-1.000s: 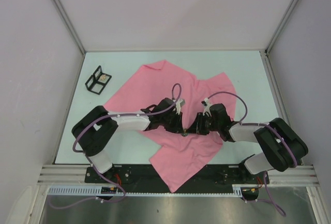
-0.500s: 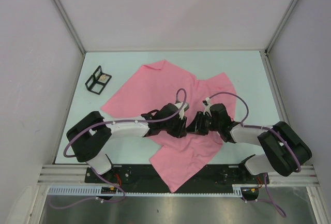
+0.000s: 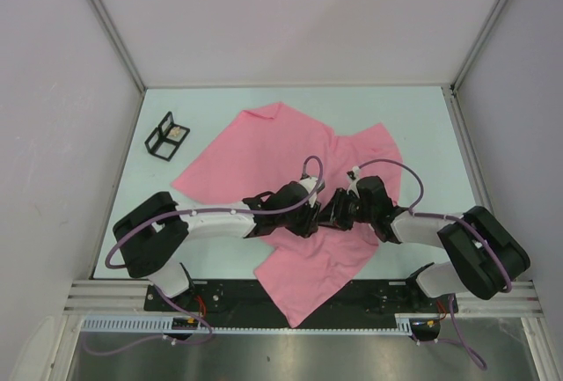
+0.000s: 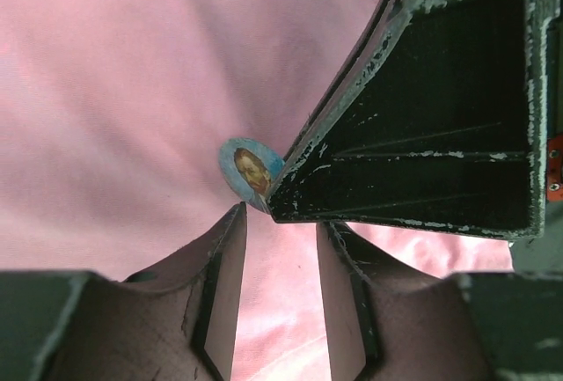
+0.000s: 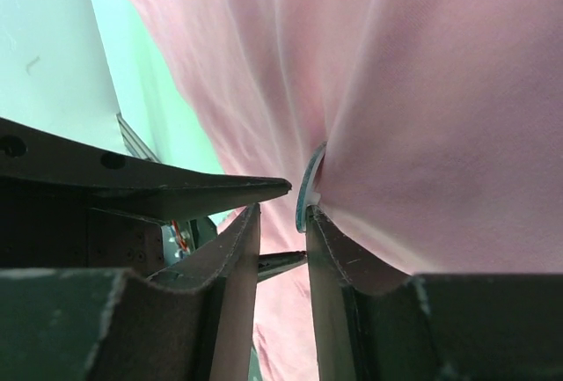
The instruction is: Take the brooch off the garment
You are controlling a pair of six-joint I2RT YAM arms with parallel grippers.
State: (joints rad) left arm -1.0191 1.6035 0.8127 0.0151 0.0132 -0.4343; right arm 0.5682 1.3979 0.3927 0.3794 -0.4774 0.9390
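Observation:
The pink garment (image 3: 290, 143) lies spread on the table. The brooch (image 4: 249, 168) is a small round badge with a blue rim and a portrait, pinned to the cloth. In the right wrist view it stands edge-on (image 5: 307, 186). In the top view the grippers hide it. My left gripper (image 4: 280, 223) is open just short of the brooch, with only cloth between its fingers. My right gripper (image 5: 281, 218) is narrowly open, with one fingertip touching the brooch's rim. Both grippers meet tip to tip over the shirt's lower middle, left (image 3: 313, 217) and right (image 3: 327, 220).
A small black wire stand (image 3: 166, 136) sits on the table at the far left. White walls close in the table on three sides. A metal rail (image 3: 299, 297) runs along the near edge, and the shirt's hem hangs over it.
My left gripper has barely moved, and its tips still meet the right gripper at the brooch. The right gripper has stayed almost in place.

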